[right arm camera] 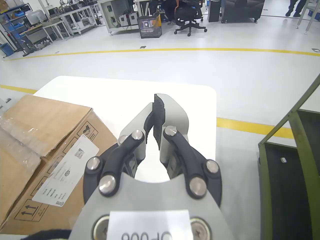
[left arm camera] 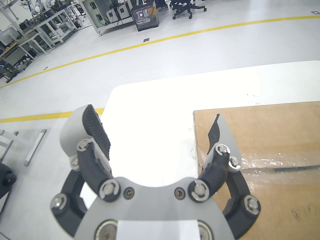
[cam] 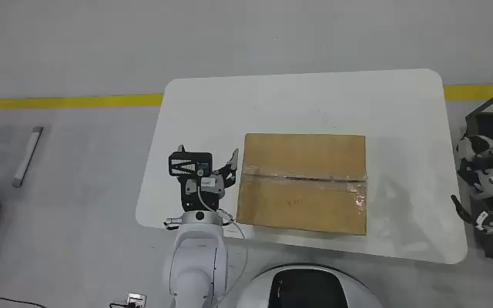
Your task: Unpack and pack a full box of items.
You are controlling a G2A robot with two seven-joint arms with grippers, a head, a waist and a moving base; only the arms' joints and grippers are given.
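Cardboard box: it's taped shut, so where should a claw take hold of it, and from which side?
Probably the crinkled clear tape where it meets the short edge nearest the open left claw, coming from that side. The cardboard box is wider than the claw's opening and its flaps lie flat, leaving no other lip.

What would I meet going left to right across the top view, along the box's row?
Grey bar on the floor → left gripper, open, over the table → cardboard box, its top seam taped.
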